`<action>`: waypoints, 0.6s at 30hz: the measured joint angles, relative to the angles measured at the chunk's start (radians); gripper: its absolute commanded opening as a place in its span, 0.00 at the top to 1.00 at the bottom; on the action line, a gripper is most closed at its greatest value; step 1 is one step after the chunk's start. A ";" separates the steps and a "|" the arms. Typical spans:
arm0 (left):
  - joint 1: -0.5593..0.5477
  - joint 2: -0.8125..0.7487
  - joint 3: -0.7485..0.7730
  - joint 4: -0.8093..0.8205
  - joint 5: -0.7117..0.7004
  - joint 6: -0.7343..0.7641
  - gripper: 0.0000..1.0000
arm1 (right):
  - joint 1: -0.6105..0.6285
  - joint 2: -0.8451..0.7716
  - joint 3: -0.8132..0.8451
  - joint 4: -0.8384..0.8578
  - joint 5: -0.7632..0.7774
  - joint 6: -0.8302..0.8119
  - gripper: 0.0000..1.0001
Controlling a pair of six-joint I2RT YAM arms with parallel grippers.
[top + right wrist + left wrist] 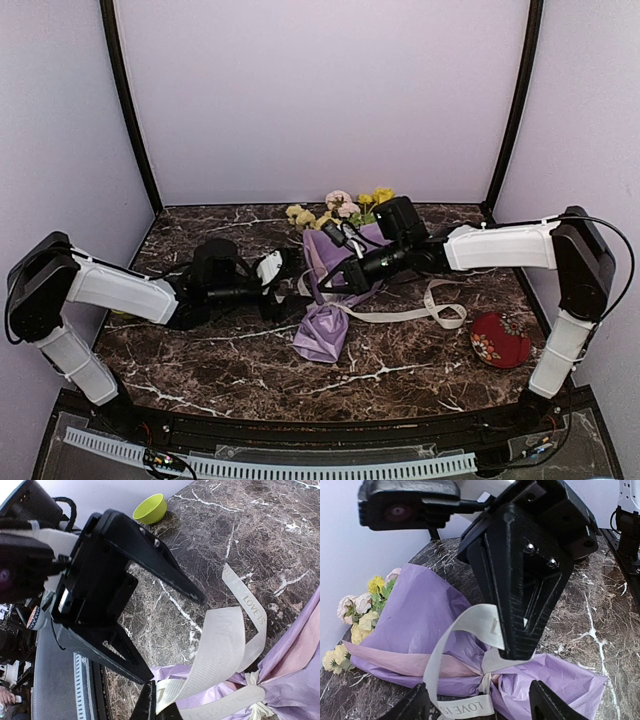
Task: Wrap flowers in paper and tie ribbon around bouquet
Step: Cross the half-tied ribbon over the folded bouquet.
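you'll see the bouquet of yellow and pink blooms [340, 207] in its lilac-purple paper wrap [322, 335] lying on the dark marble tabletop [200, 370], blooms at the far side. the flat cream fabric ribbon [440, 308] trails right, near a round red patterned pouch [500, 338]. your left gripper [288, 285] and right gripper [335, 283] sit close together at the wrap's waist.

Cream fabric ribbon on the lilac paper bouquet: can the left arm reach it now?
Probably yes: the left gripper faces the cream ribbon with open jaws and nothing between; the right gripper pinches one strand.
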 measured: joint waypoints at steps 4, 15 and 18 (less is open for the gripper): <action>-0.017 0.074 0.013 0.031 -0.040 -0.025 0.28 | -0.001 -0.001 -0.004 0.024 0.015 0.019 1.00; -0.052 0.261 0.052 0.206 -0.025 -0.191 0.29 | -0.003 -0.022 -0.123 0.184 0.096 0.158 1.00; -0.063 0.277 0.062 0.220 -0.004 -0.211 0.31 | -0.003 -0.022 -0.126 0.212 0.108 0.181 1.00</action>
